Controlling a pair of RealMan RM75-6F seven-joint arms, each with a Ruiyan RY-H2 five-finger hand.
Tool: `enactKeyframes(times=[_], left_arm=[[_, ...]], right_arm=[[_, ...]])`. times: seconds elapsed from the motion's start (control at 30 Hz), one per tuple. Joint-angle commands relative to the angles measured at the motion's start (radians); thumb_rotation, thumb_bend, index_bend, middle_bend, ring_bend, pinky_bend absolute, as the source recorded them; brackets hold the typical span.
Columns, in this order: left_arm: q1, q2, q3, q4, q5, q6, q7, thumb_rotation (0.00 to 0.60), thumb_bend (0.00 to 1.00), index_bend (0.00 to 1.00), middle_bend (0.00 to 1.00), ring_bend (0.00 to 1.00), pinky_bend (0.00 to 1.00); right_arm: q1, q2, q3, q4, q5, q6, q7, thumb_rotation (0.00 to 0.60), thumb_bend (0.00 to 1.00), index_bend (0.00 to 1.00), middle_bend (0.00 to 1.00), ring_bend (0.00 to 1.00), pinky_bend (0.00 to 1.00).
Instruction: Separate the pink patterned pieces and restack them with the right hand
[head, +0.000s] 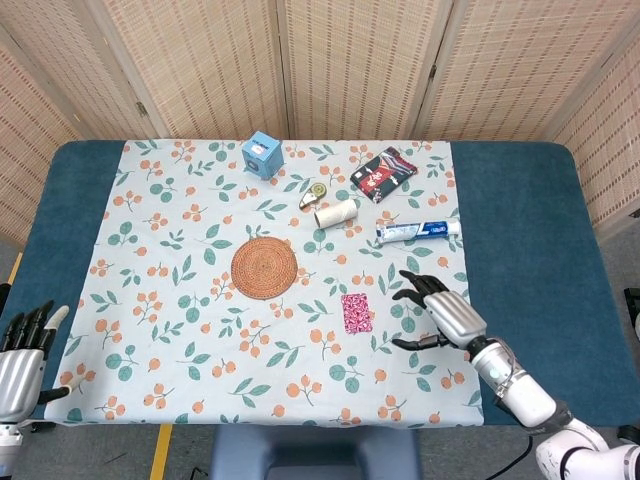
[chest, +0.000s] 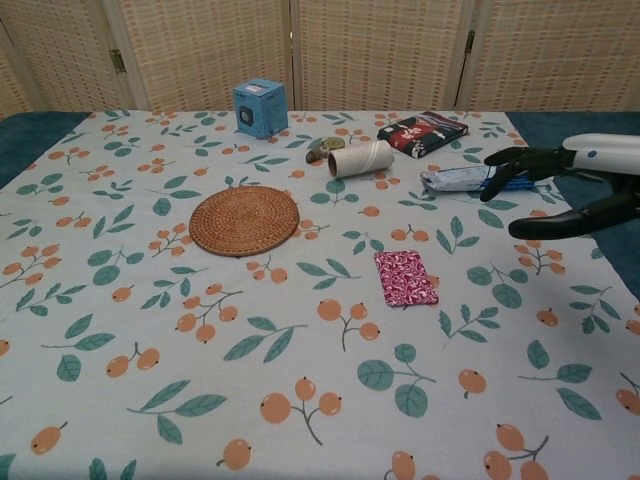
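Pink patterned pieces (head: 357, 313) are shown lying flat as one stack on the floral tablecloth (head: 180, 330), right of the round woven coaster (head: 265, 267) and near the table's middle; nothing has yet been separated, so the whole task is judged to remain.

From left to right: the left hand (head: 22, 362) is seen at the table's near left corner, fingers spread and holding nothing. A blue box (head: 262, 154) stands at the far edge; its printing cannot be read. A small cream roll (head: 336, 212), a dark red-patterned packet (head: 384, 173) and a toothpaste tube (head: 418, 230) follow, their lettering too small to read. The right hand (head: 443, 313) hovers just right of the stack, fingers wide and empty.
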Motion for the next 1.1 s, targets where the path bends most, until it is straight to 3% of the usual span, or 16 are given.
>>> enactKeyframes(times=[0.03,0.4,1.1], left_arm=[[0.001,-0.003,0.001,0.007,0.001,-0.001,-0.007,0.6,0.17,0.08,0.0,0.07,0.0],[0.001,-0.008,-0.005,0.027,-0.001,-0.001,-0.036,0.6,0.17,0.08,0.0,0.08,0.0],[0.007,-0.015,-0.002,0.057,-0.009,-0.009,-0.068,0.6,0.17,0.09,0.0,0.08,0.0]], right_arm=[[0.041,-0.041,0.005,0.008,0.053,-0.041,-0.077,0.242,0.21,0.24,0.0,0.0,0.0],[0.126,-0.159,-0.011,0.055,0.256,-0.066,-0.309,0.243,0.21,0.24,0.0,0.0,0.0],[0.21,-0.304,-0.031,0.142,0.392,-0.046,-0.434,0.241,0.21,0.24,0.0,0.0,0.0]])
